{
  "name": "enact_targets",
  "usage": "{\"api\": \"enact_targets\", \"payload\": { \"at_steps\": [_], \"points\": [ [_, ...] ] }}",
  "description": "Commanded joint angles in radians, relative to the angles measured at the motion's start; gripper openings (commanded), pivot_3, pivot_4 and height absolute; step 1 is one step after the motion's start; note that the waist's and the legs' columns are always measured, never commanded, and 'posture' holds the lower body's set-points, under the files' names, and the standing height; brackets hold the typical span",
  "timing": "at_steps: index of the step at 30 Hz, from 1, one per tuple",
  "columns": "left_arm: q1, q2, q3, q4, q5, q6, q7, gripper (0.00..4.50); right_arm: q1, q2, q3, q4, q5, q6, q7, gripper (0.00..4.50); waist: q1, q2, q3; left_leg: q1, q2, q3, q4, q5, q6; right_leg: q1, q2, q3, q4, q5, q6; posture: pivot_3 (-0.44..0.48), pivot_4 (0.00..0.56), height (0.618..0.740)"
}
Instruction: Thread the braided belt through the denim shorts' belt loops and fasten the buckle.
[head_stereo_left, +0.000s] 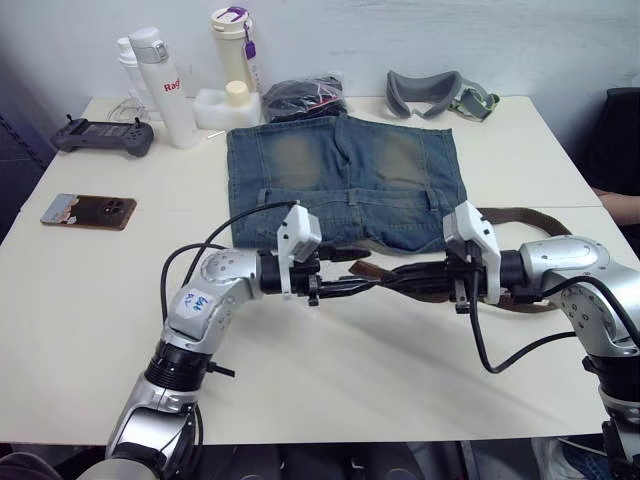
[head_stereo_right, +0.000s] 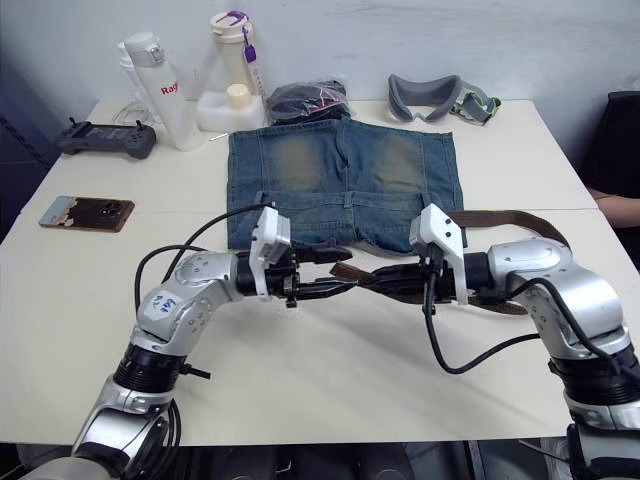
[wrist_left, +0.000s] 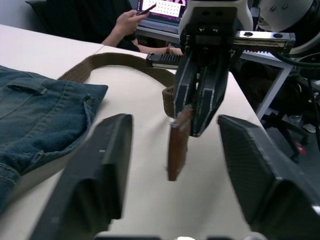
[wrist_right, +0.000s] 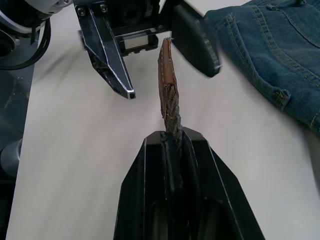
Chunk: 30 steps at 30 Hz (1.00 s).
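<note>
On the white table (head_stereo_left: 330, 380) against a pale wall, a phone (head_stereo_left: 88, 211) lies far left, the left gripper (head_stereo_right: 335, 287) gapes released before the braided belt (wrist_right: 167, 87) tip, denim shorts (head_stereo_left: 345, 180) lie beyond, and the right gripper (head_stereo_right: 385, 278) clenches the belt.

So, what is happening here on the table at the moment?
A two-armed robot is handling a braided belt in front of denim shorts lying flat on the white table. The right gripper is shut on the belt near its plain tip, holding the tip out toward the left gripper, whose jaws stand open around it without touching. The rest of the belt trails across the table beside the shorts. It is not yet in any loop that I can see.
</note>
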Motion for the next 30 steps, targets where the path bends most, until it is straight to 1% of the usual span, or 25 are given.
{"api": "enact_targets", "payload": {
  "at_steps": [1,3,4,8,9,11,12,13,15,17,19,21,24,26,28,30],
  "points": [
    [-0.010,0.004,-0.020,-0.013,0.022,-0.014,-0.004,1.13,-0.002,-0.020,-0.040,-0.044,0.025,0.003,-0.009,0.00,0.000,0.000,0.000,0.000,0.000,0.000,0.000,0.000,0.000,0.000,0.000,0.000,0.000,0.000,0.000,0.000,0.150,0.730],
    [-0.024,-0.006,-0.015,-0.008,0.018,-0.004,0.009,0.23,0.004,-0.029,-0.038,-0.049,0.017,0.001,-0.015,0.00,0.001,0.000,0.000,0.000,0.000,0.000,0.000,0.000,0.000,0.000,0.000,0.000,0.000,0.000,0.000,0.000,0.150,0.730],
    [-0.031,-0.007,-0.016,-0.005,0.020,0.000,0.012,0.03,0.011,-0.034,-0.036,-0.052,0.002,-0.003,-0.030,0.00,0.002,0.000,0.000,0.000,-0.001,0.000,0.000,0.000,0.000,0.000,0.000,0.000,0.000,0.000,0.000,0.000,0.150,0.730],
    [-0.051,-0.021,-0.006,0.003,0.006,0.035,0.033,0.03,0.046,-0.014,-0.091,-0.046,0.017,0.008,-0.105,0.00,0.002,0.000,0.000,-0.001,-0.001,0.000,0.000,0.000,0.001,0.000,-0.001,0.000,-0.001,0.000,0.000,0.000,0.150,0.730],
    [-0.060,-0.027,0.001,0.002,-0.006,0.065,0.048,0.03,0.062,-0.017,-0.111,-0.035,0.007,-0.007,-0.119,0.00,0.002,0.000,0.000,-0.001,-0.001,0.000,0.000,0.000,0.001,0.000,-0.001,0.000,-0.001,0.000,0.000,0.000,0.150,0.730],
    [-0.082,-0.028,0.004,0.011,-0.014,0.157,0.087,0.00,0.090,-0.016,-0.154,-0.005,0.006,-0.026,-0.139,0.88,0.004,0.000,0.000,-0.001,-0.001,0.000,0.000,0.000,0.001,0.000,-0.001,0.000,-0.001,0.000,0.000,0.000,0.150,0.730],
    [-0.095,-0.038,0.007,0.025,-0.017,0.205,0.112,0.00,0.109,-0.012,-0.196,0.028,0.010,-0.042,-0.151,1.11,0.004,0.000,0.000,-0.001,-0.002,0.000,0.001,0.000,0.001,0.000,0.000,0.000,-0.001,0.000,0.000,0.000,0.150,0.730],
    [-0.107,-0.053,0.020,0.034,-0.034,0.252,0.137,0.00,0.126,-0.012,-0.231,0.056,0.013,-0.058,-0.158,1.55,0.004,0.000,0.000,-0.001,-0.002,0.000,0.001,0.000,0.001,0.001,0.000,0.000,-0.001,0.000,0.001,0.000,0.150,0.730],
    [-0.132,-0.085,0.050,0.049,-0.065,0.326,0.179,0.00,0.150,0.000,-0.313,0.097,0.049,-0.055,-0.176,2.58,0.004,0.000,0.000,-0.001,-0.004,0.000,0.001,0.000,0.001,0.001,0.000,0.000,0.000,0.001,0.001,0.000,0.150,0.730],
    [-0.150,-0.109,0.078,0.059,-0.090,0.374,0.204,0.00,0.158,0.014,-0.369,0.101,0.089,-0.039,-0.196,3.65,0.003,0.000,0.000,-0.001,-0.004,0.000,0.001,0.001,0.001,0.001,0.000,0.000,-0.001,0.001,0.002,0.000,0.150,0.730],
    [-0.176,-0.147,0.128,0.089,-0.122,0.418,0.243,0.00,0.167,0.045,-0.433,0.084,0.171,0.016,-0.229,4.45,0.000,0.000,0.000,-0.001,-0.004,0.001,0.000,0.001,0.001,0.001,0.000,0.000,-0.001,0.001,0.002,0.000,0.150,0.730],
    [-0.209,-0.205,0.193,0.130,-0.168,0.454,0.292,0.00,0.226,0.069,-0.463,0.032,0.248,0.084,-0.250,4.45,0.002,-0.001,0.000,0.000,-0.003,0.000,0.000,0.002,0.000,0.001,0.000,0.000,0.000,0.001,0.002,0.000,0.150,0.730],
    [-0.240,-0.272,0.261,0.163,-0.238,0.525,0.338,0.00,0.351,0.104,-0.455,-0.055,0.343,0.157,-0.262,4.45,0.004,-0.001,0.000,-0.001,-0.003,-0.002,-0.001,0.003,-0.003,0.001,0.001,0.000,-0.001,0.001,0.002,0.000,0.150,0.730],
    [-0.261,-0.307,0.298,0.179,-0.274,0.564,0.373,0.00,0.397,0.149,-0.461,-0.082,0.436,0.198,-0.286,4.45,0.004,-0.001,0.000,-0.001,-0.003,-0.003,-0.003,0.004,-0.004,0.001,0.001,0.000,-0.001,0.001,0.002,0.000,0.150,0.730],
    [-0.275,-0.329,0.326,0.180,-0.312,0.598,0.390,0.00,0.415,0.207,-0.453,-0.088,0.476,0.200,-0.331,4.45,-0.002,-0.001,0.000,-0.001,-0.004,-0.003,-0.003,0.004,-0.004,0.000,0.001,0.000,-0.001,0.001,0.002,0.000,0.150,0.730],
    [-0.277,-0.332,0.328,0.158,-0.338,0.622,0.382,0.00,0.389,0.283,-0.452,-0.064,0.521,0.195,-0.413,4.45,-0.003,-0.001,0.001,0.000,-0.004,-0.002,-0.003,0.004,-0.004,0.001,0.001,0.001,-0.001,0.001,0.003,0.000,0.150,0.730]
  ]
}}
